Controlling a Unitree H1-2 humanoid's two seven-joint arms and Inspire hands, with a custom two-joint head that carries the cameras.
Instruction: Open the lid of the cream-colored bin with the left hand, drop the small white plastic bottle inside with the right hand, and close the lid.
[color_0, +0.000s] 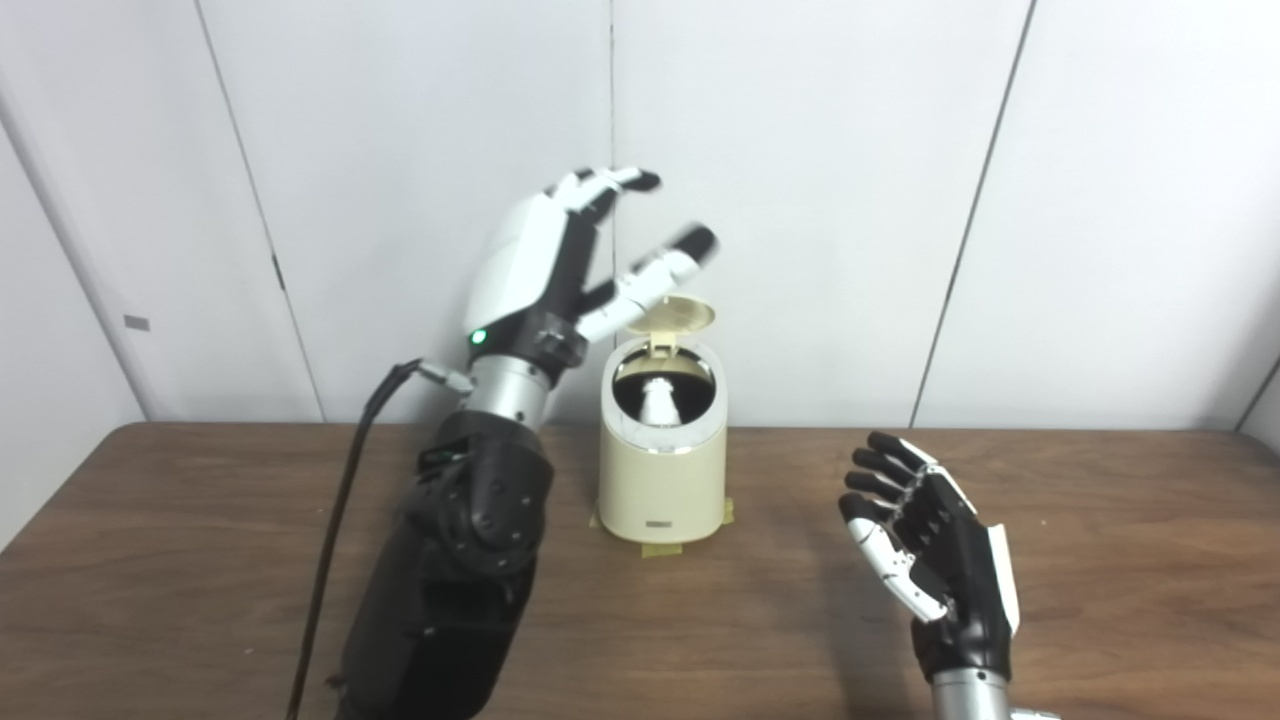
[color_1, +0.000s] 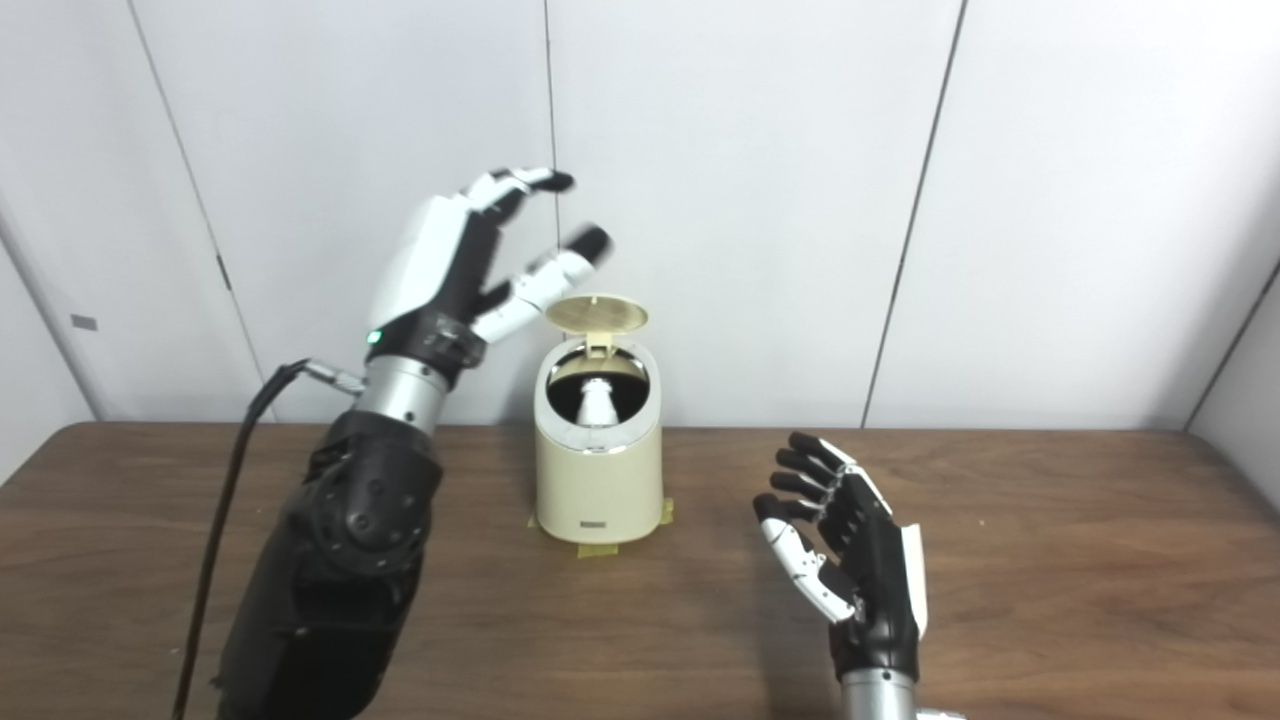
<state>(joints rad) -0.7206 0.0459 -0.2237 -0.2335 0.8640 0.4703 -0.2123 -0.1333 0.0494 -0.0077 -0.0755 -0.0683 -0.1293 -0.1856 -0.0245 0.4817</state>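
Lid (color_0: 676, 317) up, bottle (color_0: 655, 402) in bin (color_0: 662, 470) | both robot hands empty, fingers spread

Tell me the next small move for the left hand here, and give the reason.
Probably bring the left hand down onto the raised lid and push it shut. The small white bottle already stands inside the cream bin, the right hand is open and holds nothing, and the lid is tipped up at the back.
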